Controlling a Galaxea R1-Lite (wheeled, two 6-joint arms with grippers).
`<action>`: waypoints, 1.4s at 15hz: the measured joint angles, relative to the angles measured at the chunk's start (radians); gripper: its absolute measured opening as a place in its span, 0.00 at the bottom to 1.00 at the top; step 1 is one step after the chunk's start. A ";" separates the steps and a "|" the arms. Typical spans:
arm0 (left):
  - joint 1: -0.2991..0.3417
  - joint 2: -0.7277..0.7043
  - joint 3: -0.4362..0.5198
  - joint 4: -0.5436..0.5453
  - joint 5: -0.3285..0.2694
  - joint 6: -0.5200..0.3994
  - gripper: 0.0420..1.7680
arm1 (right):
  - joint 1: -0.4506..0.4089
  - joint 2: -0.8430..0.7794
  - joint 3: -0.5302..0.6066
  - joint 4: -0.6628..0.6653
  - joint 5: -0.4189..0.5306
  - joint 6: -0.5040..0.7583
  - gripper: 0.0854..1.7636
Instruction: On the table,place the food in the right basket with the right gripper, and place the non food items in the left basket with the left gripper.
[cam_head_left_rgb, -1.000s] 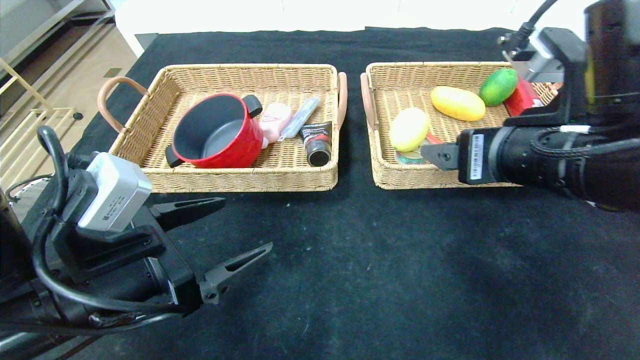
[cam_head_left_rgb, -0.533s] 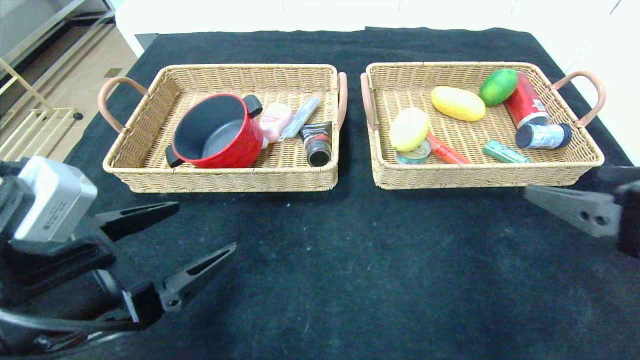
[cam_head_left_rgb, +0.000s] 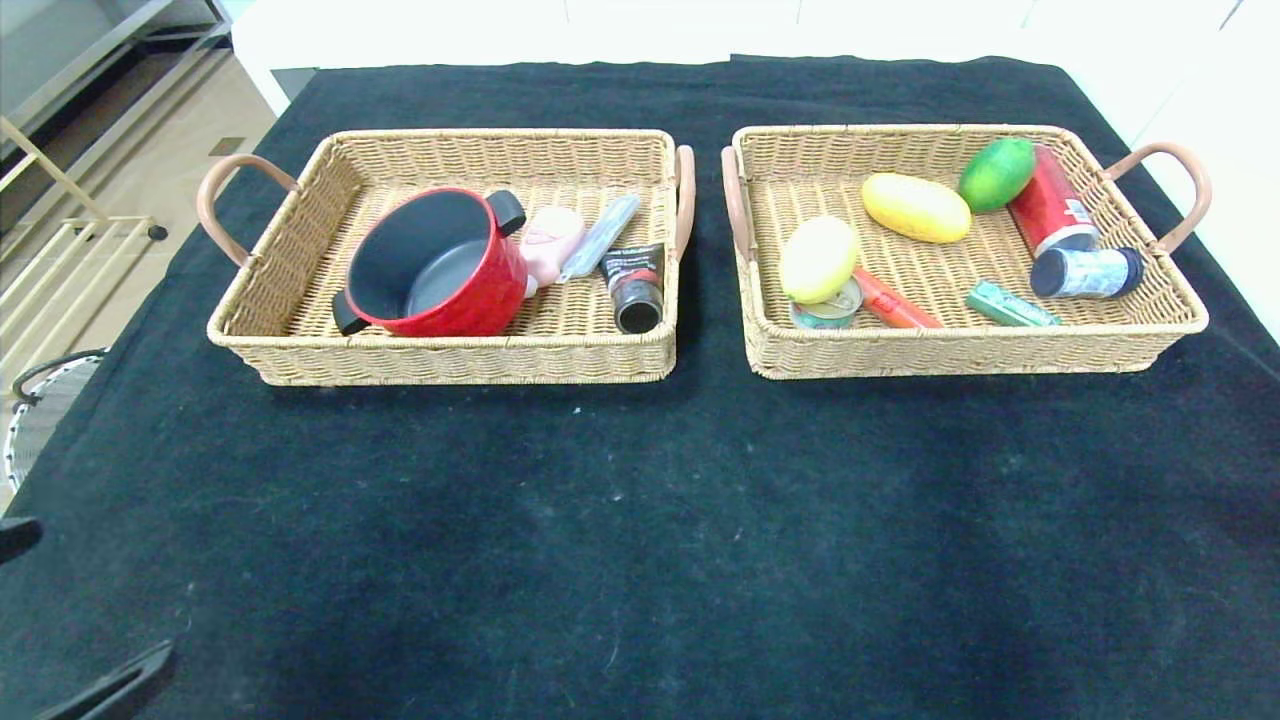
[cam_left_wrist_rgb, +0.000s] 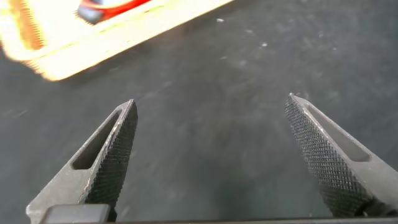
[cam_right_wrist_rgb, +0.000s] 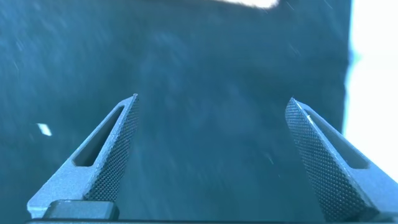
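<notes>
The left basket (cam_head_left_rgb: 300, 365) holds a red pot (cam_head_left_rgb: 440, 265), a pink item (cam_head_left_rgb: 550, 240), a grey tube (cam_head_left_rgb: 600, 235) and a black tube (cam_head_left_rgb: 635, 285). In the right basket (cam_head_left_rgb: 960, 352) lie a yellow lemon (cam_head_left_rgb: 818, 258), a yellow mango (cam_head_left_rgb: 915, 206), a green fruit (cam_head_left_rgb: 997, 172), a red can (cam_head_left_rgb: 1050, 210), a dark can (cam_head_left_rgb: 1085, 272), a green packet (cam_head_left_rgb: 1010, 305), an orange stick (cam_head_left_rgb: 893, 300) and a tin (cam_head_left_rgb: 828, 310). My left gripper (cam_head_left_rgb: 95, 590) shows only its fingertips at the near left corner; it is open (cam_left_wrist_rgb: 211, 102) over bare cloth. My right gripper (cam_right_wrist_rgb: 211, 102) is open and empty, out of the head view.
A black cloth (cam_head_left_rgb: 640, 520) covers the table. In the left wrist view the left basket's wall (cam_left_wrist_rgb: 124, 34) and a bit of the red pot (cam_left_wrist_rgb: 118, 7) show far off. The right wrist view shows the cloth's edge with a white surface (cam_right_wrist_rgb: 373, 62) beyond.
Both arms have drawn back toward the near edge. The right arm has left the head view after being over the right basket; the left gripper has slid to the bottom left corner, still open.
</notes>
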 joint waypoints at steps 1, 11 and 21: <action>0.033 -0.045 -0.012 0.042 -0.002 0.001 0.97 | -0.040 -0.059 -0.010 0.060 0.024 -0.024 0.96; 0.249 -0.309 -0.300 0.441 -0.157 0.000 0.97 | -0.451 -0.352 -0.187 0.382 0.287 -0.058 0.96; 0.343 -0.376 -0.460 0.633 -0.255 -0.011 0.97 | -0.495 -0.519 -0.013 0.387 0.303 -0.057 0.96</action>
